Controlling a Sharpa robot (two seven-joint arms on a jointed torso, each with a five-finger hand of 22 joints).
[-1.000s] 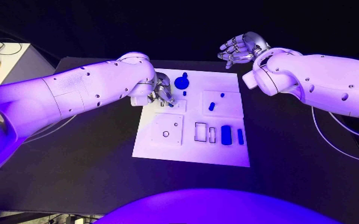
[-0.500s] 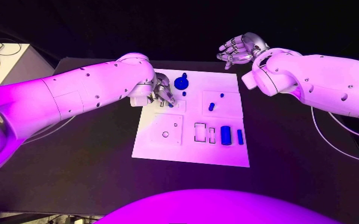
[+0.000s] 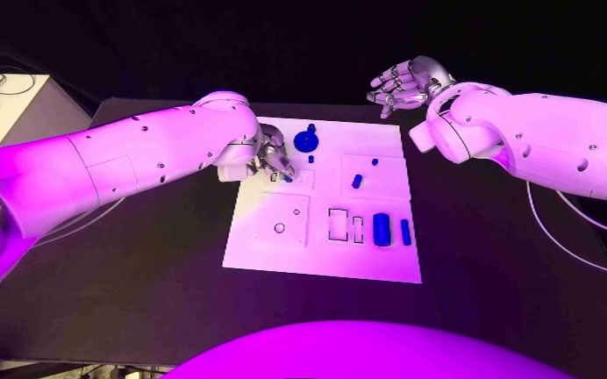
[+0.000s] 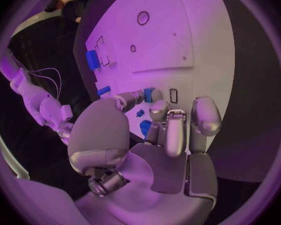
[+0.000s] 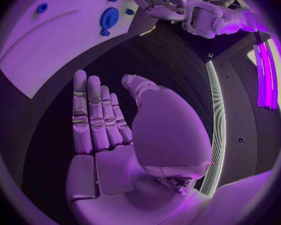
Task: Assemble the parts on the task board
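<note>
Your left hand (image 3: 274,161) sits at the task board (image 3: 323,261)'s upper-left corner in the head view, fingertips at a small blue part (image 4: 149,95), seemingly pinching it. Your right hand (image 3: 407,83) hovers beyond the board's upper-right corner, fingers loosely apart, holding nothing.

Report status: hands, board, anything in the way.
Left hand over task board, seemingly pinching a small blue part. Right hand open, raised beyond the board. Nothing blocking.

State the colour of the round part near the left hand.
Blue: the round part, clearest in the head view.
</note>
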